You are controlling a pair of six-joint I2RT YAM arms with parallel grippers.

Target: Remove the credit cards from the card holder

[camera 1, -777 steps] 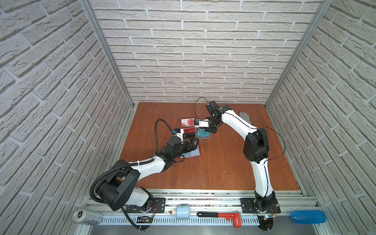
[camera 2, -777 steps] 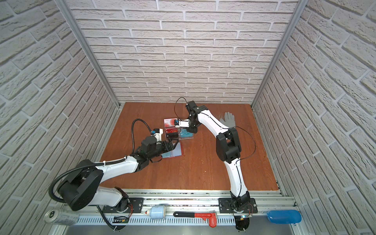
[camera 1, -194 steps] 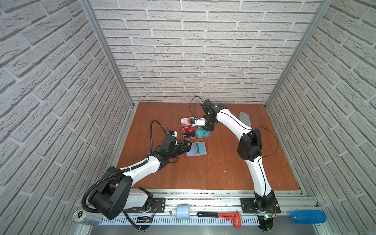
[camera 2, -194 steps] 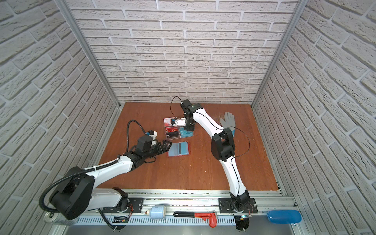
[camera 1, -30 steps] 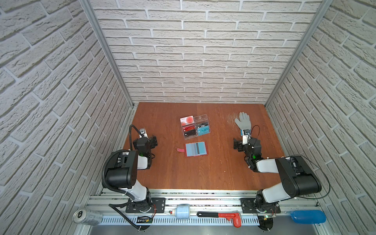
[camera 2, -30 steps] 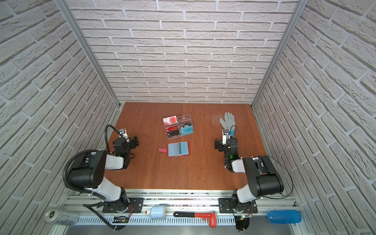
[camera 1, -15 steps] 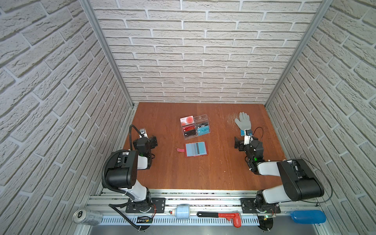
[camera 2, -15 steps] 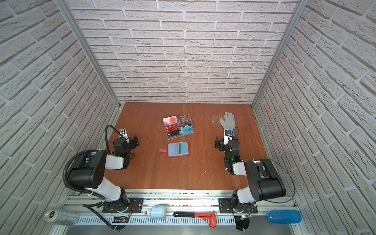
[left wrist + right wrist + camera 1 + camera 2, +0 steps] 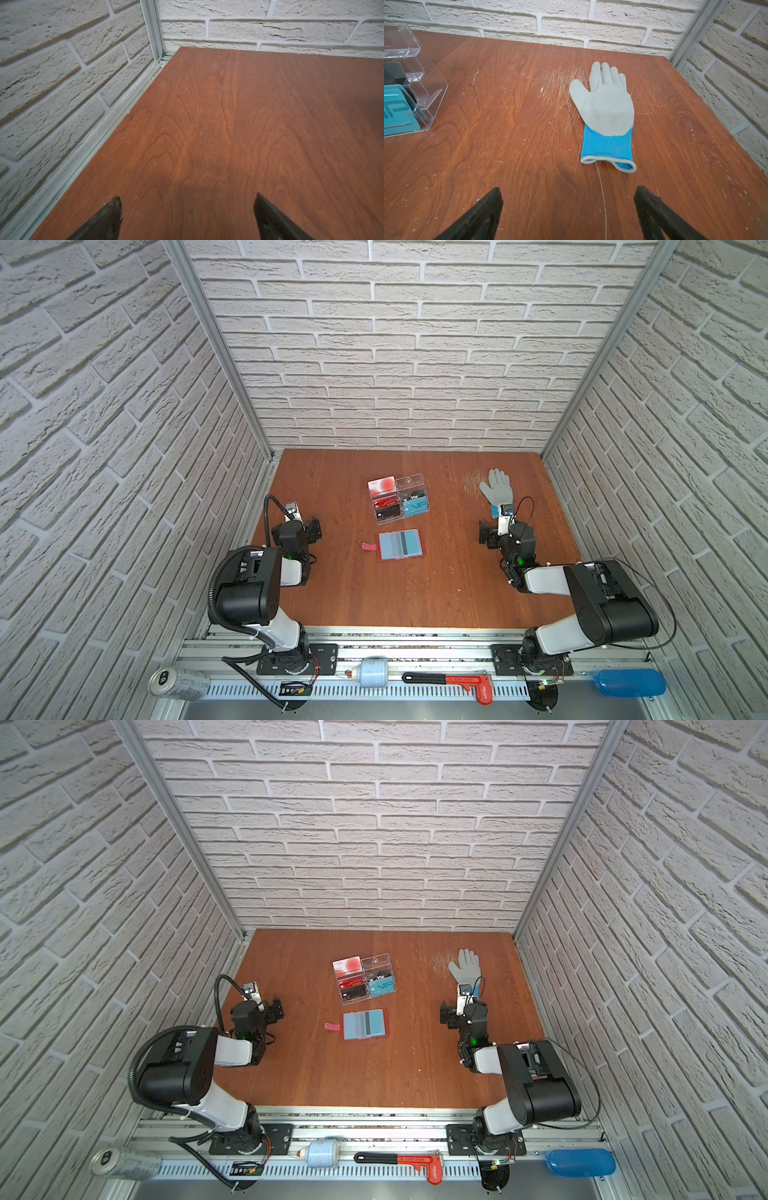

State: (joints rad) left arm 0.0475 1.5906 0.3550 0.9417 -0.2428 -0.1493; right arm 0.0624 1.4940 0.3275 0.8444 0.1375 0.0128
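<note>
Brick-walled bay, wooden table point(image 9: 415, 593). My left gripper point(image 9: 187, 197) hangs wide and empty by the left wall. My right gripper point(image 9: 568, 189), also wide and empty, is just near of the grey glove point(image 9: 604, 104). Card holder point(image 9: 368, 546) lies open mid-table, credit cards point(image 9: 411, 542) showing inside, just near of the acrylic stand point(image 9: 398, 498).

White brick walls point(image 9: 415, 364), brown wooden tabletop point(image 9: 407, 593).
</note>
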